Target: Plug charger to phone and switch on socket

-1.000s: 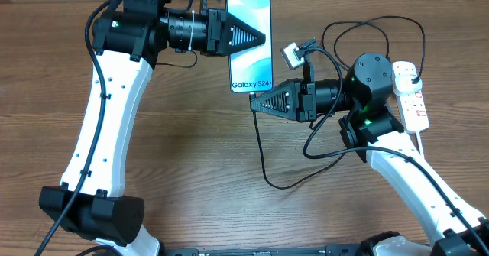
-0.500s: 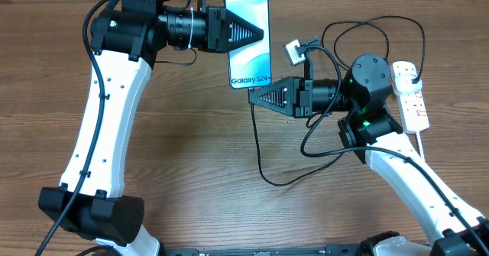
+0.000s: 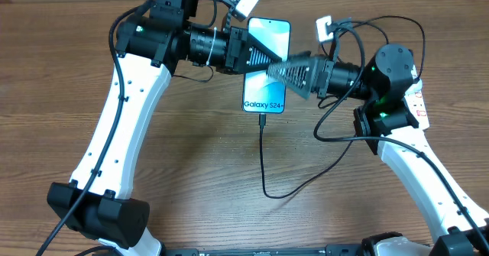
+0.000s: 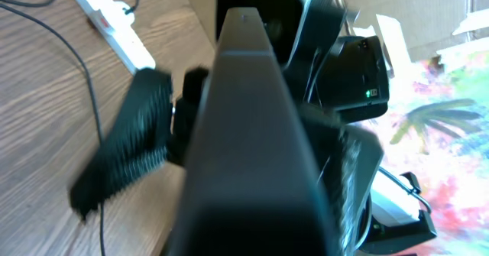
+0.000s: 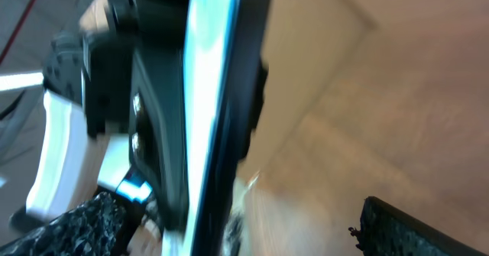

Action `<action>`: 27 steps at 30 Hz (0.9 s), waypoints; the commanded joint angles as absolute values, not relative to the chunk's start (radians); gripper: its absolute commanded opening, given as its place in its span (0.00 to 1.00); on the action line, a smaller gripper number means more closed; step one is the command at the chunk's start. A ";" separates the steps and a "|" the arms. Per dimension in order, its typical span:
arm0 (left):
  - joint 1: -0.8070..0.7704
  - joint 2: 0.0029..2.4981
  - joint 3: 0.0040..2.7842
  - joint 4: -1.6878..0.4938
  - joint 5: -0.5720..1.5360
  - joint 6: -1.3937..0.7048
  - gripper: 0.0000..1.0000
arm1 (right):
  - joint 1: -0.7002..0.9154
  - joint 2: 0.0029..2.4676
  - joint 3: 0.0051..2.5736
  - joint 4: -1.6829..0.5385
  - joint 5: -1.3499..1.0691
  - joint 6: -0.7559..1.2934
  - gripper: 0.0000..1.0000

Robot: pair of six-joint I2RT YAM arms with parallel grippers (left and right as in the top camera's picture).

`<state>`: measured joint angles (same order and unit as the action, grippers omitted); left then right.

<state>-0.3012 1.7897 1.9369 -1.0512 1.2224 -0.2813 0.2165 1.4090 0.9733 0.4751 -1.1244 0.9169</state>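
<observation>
From high above, straight down on the wooden table (image 3: 191, 172), wide enough for the whole workspace. From the left wrist, hard up against the dark edge of the phone (image 4: 252, 134), facing across the table toward the socket (image 4: 114, 30). From the right wrist, equally close, edge-on to the same phone, facing the opposite way. Overlapping on the phone in all three views.
</observation>
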 commanded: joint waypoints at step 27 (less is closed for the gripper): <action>-0.361 1.852 1.949 -1.262 0.554 -0.283 0.04 | 0.224 1.404 0.987 -0.427 -0.800 0.291 1.00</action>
